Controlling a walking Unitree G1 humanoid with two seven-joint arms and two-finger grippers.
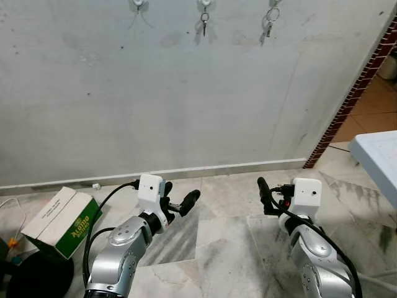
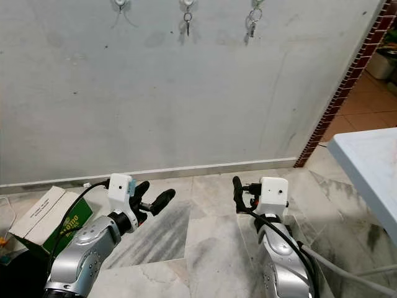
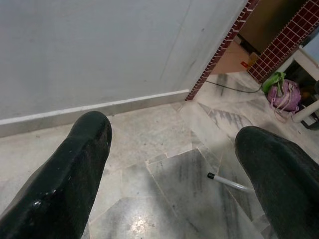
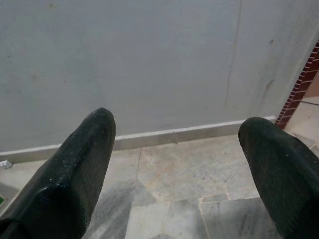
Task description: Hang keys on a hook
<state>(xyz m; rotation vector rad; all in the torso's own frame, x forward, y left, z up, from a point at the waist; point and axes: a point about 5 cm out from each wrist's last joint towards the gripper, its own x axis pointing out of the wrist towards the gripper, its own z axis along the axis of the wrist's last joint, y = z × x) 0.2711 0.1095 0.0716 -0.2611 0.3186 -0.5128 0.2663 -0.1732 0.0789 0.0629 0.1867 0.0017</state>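
Both grippers are high over the floor, well below the hooks. The left gripper (image 1: 180, 202) is open and empty, and the right gripper (image 4: 174, 164) also stands open with nothing between its fingers. The keys are on the wall (image 1: 186, 99) above: one bunch (image 1: 204, 22) on the middle hook (image 1: 205, 3), another bunch (image 1: 269, 23) on the right hook, while the left hook (image 1: 138, 5) is bare. So I count three hooks and two bunches. I judge that the hanging looks done, or the next move needs more keys.

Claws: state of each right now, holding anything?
Left claw: open, empty, high over the floor.
Right claw: open, empty, facing the wall.
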